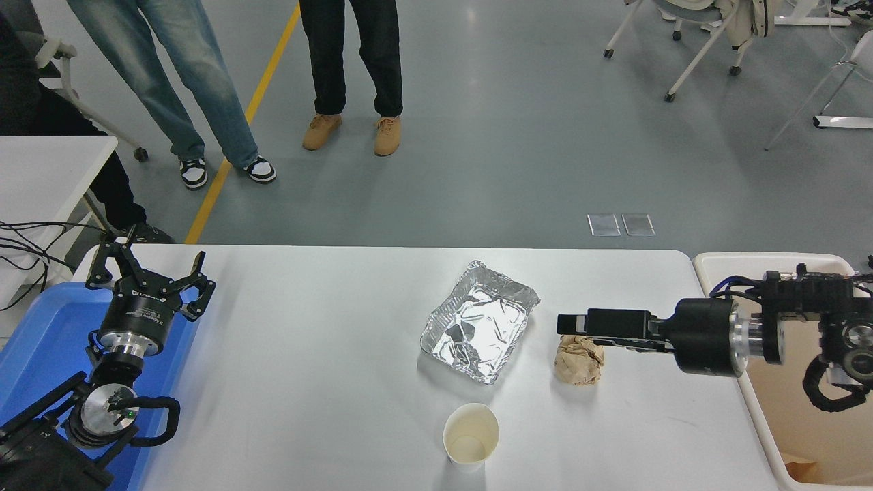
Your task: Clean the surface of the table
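I have the right gripper (pixel 569 322) reaching in level from the right edge, out over the white tabletop (pixel 307 368), its tip high up and nearer to me than the crumpled brown paper ball (pixel 579 361). From this angle I see the fingers edge-on as one dark bar, so I cannot tell how far apart they are. Nothing appears to be in their hold.

The paper ball sits right of centre on the tabletop. Just to its left, not touching it, lies a crinkled foil tray (pixel 479 322), set at a slant. Nearer to me, below the tray, a paper cup (pixel 470 434) stands upright and open.

The tabletop itself fills the lower middle of my view, wide and plain, between two bins: a blue bin (pixel 41 341) at its left end and a cream bin (pixel 784 416) at its right end.

My left gripper (pixel 150 276) is parked at the lower left, over the blue bin's far corner, its fingers spread wide and holding nothing.

Beyond the far edge, two people stand on the grey floor; I see only legs in jeans (pixel 198 88) and in black trousers (pixel 351 54).
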Robot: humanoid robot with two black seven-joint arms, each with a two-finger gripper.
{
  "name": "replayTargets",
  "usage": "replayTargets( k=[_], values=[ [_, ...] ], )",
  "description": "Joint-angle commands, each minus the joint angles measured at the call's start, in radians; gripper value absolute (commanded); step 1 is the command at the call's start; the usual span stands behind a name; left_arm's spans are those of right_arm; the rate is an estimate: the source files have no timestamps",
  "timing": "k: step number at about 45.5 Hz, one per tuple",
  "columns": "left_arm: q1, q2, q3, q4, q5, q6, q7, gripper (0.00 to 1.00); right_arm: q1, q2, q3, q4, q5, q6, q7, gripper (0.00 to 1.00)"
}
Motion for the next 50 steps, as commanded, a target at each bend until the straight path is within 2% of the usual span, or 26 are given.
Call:
replayTargets(
  k=[1,10,19,28,50],
  values=[
    [0.000,0.000,0.000,0.000,0.000,0.000,0.000,0.99,0.033,0.057,-0.148,0.009,-0.119,0.003,-0.003,0.99],
    [0.000,0.000,0.000,0.000,0.000,0.000,0.000,0.99,0.028,0.160,-0.199,-0.045,-0.234,0.008,-0.003,0.99],
    [0.000,0.000,0.000,0.000,0.000,0.000,0.000,0.99,0.022,0.198,-0.223,-0.100,-0.240,0.064,-0.003,0.99],
    [0.000,0.000,0.000,0.000,0.000,0.000,0.000,0.99,0.013,0.279,-0.194,-0.212,-0.245,0.055,-0.011,0.99],
    [0.000,0.000,0.000,0.000,0.000,0.000,0.000,0.99,-0.088,0.276,-0.114,-0.257,-0.246,0.055,-0.031,0.99]
  ],
)
